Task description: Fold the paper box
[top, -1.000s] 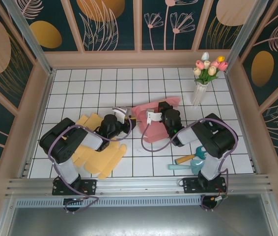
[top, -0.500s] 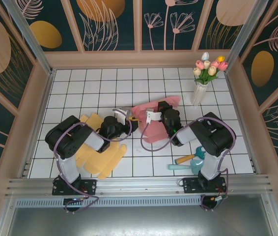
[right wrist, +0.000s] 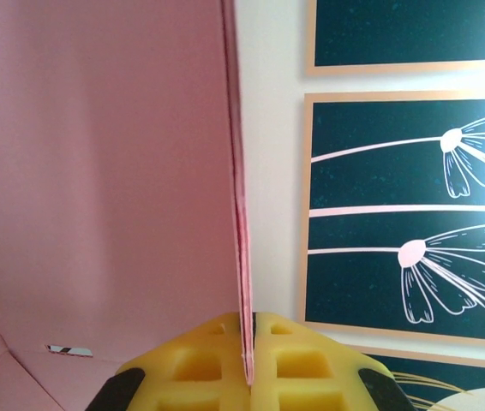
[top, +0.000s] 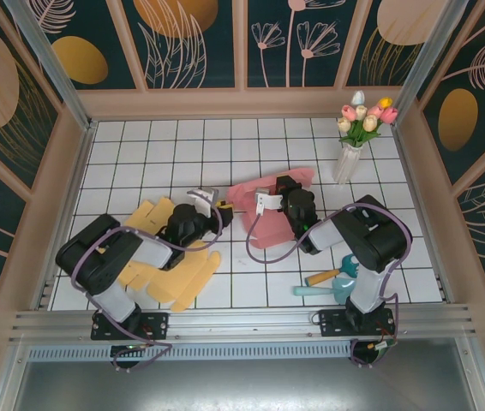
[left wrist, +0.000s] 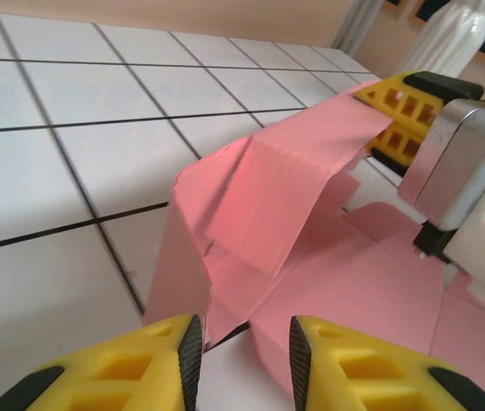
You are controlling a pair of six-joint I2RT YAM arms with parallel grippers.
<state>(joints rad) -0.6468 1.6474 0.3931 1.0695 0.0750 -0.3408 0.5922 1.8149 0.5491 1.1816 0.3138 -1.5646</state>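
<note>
One pink paper box (left wrist: 311,282) panel is clamped in my right gripper (right wrist: 248,330); my left gripper (left wrist: 241,342) gapes open alongside.

My desk (top: 148,150), white tiles with dark grout, is enclosed on three sides by dark teal wall panels (top: 195,51) bearing pale flower motifs; aluminium rail (top: 242,324) at my near edge.

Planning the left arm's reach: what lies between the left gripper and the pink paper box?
Nothing: left wrist view shows the pink paper box reaching between the open left gripper fingers.
</note>
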